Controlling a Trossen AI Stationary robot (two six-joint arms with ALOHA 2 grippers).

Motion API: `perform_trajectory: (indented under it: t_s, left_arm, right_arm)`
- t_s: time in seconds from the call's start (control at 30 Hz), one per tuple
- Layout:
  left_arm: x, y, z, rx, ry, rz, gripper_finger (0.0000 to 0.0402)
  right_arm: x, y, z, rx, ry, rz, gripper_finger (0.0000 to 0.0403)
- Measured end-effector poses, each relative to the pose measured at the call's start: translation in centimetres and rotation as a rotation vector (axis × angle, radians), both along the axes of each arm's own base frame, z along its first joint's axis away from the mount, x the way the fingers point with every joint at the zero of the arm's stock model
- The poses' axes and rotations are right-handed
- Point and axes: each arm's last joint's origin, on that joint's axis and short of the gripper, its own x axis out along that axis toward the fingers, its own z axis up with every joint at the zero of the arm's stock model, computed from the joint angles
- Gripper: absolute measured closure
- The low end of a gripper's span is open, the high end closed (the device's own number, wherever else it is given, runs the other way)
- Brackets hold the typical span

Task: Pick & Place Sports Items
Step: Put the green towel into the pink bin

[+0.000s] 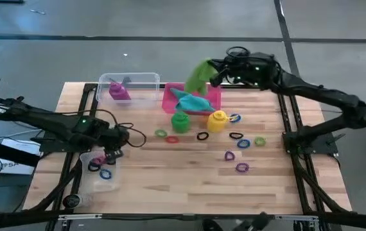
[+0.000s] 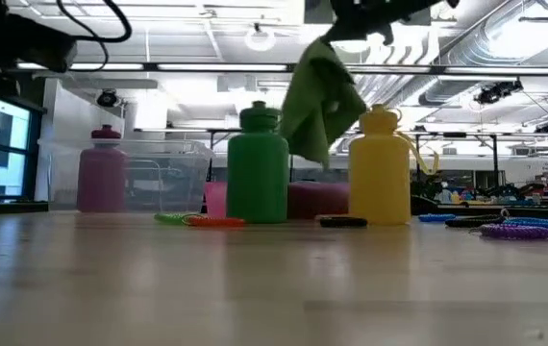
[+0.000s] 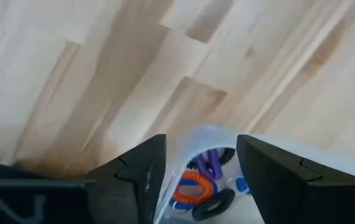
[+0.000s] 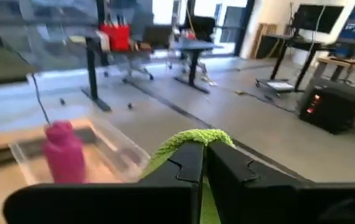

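My right gripper (image 1: 214,76) is shut on the larger green cloth (image 1: 198,77), raised above the far end of the pink tray (image 1: 212,96). The teal cloth (image 1: 192,102) lies in that tray. A green bottle (image 1: 180,120) and a yellow bottle (image 1: 217,120) stand upright on the table just in front of it. A purple bottle (image 1: 119,90) stands in the far clear tub (image 1: 146,78). My left gripper (image 3: 201,168) is open and empty over the near left clear tub (image 1: 88,181), which holds several rings (image 3: 197,186). My right gripper pinches a bunched fold of the green cloth (image 4: 193,138) between its two shut fingers. The cloth hangs slack below the gripper (image 2: 320,101), lifted clear of the tray and the bottles.
Several coloured rings (image 1: 242,144) lie scattered on the wood in front of and to the right of the bottles. Free wood lies along the near edge. Dark frame rails run along the table's left and right sides.
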Motion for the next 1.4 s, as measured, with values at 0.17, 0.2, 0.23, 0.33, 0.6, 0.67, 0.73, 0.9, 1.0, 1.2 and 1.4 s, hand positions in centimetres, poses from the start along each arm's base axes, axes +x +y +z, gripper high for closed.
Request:
perform_trajectory:
  t_s: [0.17, 0.2, 0.23, 0.33, 0.6, 0.67, 0.73, 0.9, 1.0, 1.2, 1.4]
  left_arm:
    - [0.0, 0.1, 0.0, 0.015, -0.006, 0.08, 0.0244]
    - [0.0, 0.1, 0.0, 0.022, -0.01, 0.092, 0.0244]
    - [0.1, 0.1, 0.0, 0.026, -0.013, 0.1, 0.0244]
    - [0.1, 0.2, 0.0, 0.047, -0.029, 0.13, 0.0244]
    - [0.6, 0.2, 0.2, 0.042, -0.086, 0.234, 0.0244]
    - [0.7, 0.2, 0.2, 0.027, -0.097, 0.268, 0.0244]
    - [0.8, 0.1, 0.3, 0.01, -0.11, 0.304, 0.0244]
    - [1.1, 0.1, 0.4, -0.026, -0.142, 0.37, 0.0244]
    - [1.3, 0.0, 0.4, -0.045, -0.16, 0.399, 0.0244]
    - [1.6, -0.1, 0.6, -0.068, -0.192, 0.418, 0.0244]
    - [2.0, -0.2, 0.8, -0.088, -0.23, 0.417, 0.0244]
  right_arm:
    - [-1.0, -1.0, -1.2, 0.022, 0.153, -0.028, 0.0403]
    - [-1.2, -1.2, -1.4, 0.02, 0.183, -0.032, 0.0403]
    - [-1.3, -1.4, -1.6, 0.019, 0.209, -0.034, 0.0403]
    - [-1.2, -1.8, -2.3, 0.031, 0.256, -0.035, 0.0403]
    - [0.1, -2.6, -3.9, 0.105, 0.266, 0.099, 0.0403]
    - [0.8, -2.7, -4.8, 0.137, 0.276, 0.141, 0.0403]
    - [1.6, -2.9, -5.7, 0.17, 0.286, 0.188, 0.0403]
    - [3.5, -3.4, -8.1, 0.226, 0.309, 0.274, 0.0403]
    - [4.8, -3.5, -9.3, 0.231, 0.314, 0.299, 0.0403]
    - [7.1, -3.5, -11.3, 0.23, 0.292, 0.378, 0.0403]
    - [9.0, -3.1, -13.9, 0.224, 0.345, 0.41, 0.0403]
